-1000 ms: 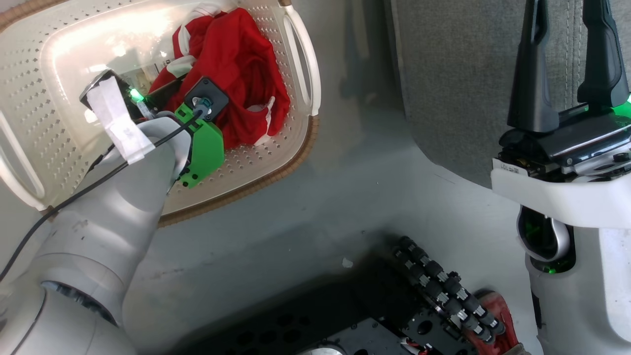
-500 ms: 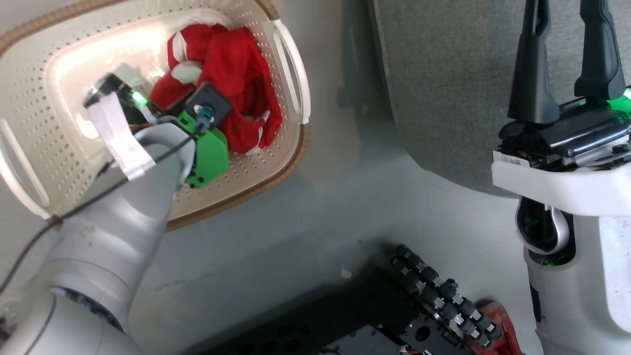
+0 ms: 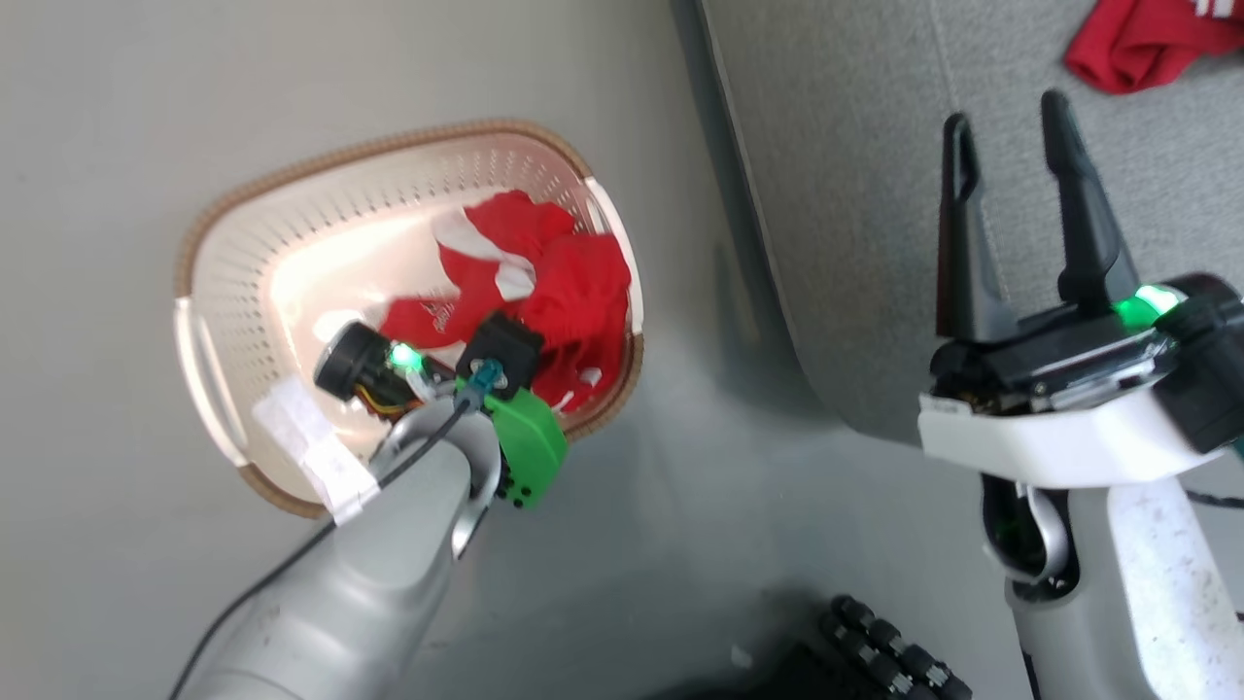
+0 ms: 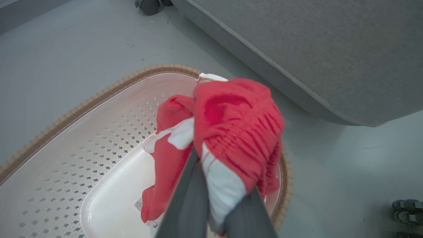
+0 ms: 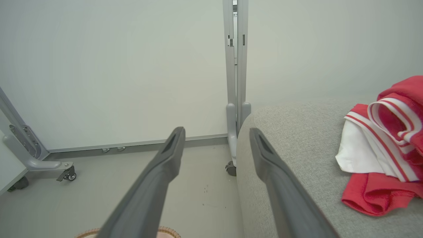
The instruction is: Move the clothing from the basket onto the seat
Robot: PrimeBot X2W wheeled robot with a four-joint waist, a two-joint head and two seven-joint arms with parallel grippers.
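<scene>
One red garment [image 4: 238,132] clamped in left jaws, basket [image 4: 109,112] beneath — right jaws parted, empty, seat [image 5: 297,138] just ahead.

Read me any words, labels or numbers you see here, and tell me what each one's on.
No text is readable.
White print on the red garment in the basket: too blurred.
White label at that garment's lower edge: too small.
White tape on the left forearm: no legible marks.

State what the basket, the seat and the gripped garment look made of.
Basket: likely glossy cream plastic, perforated walls, brown woven-look rim. Seat: grey woven upholstery, visible weave and seam. Garment in the left gripper: soft red-and-white fabric, probably knit, crumpled folds.
</scene>
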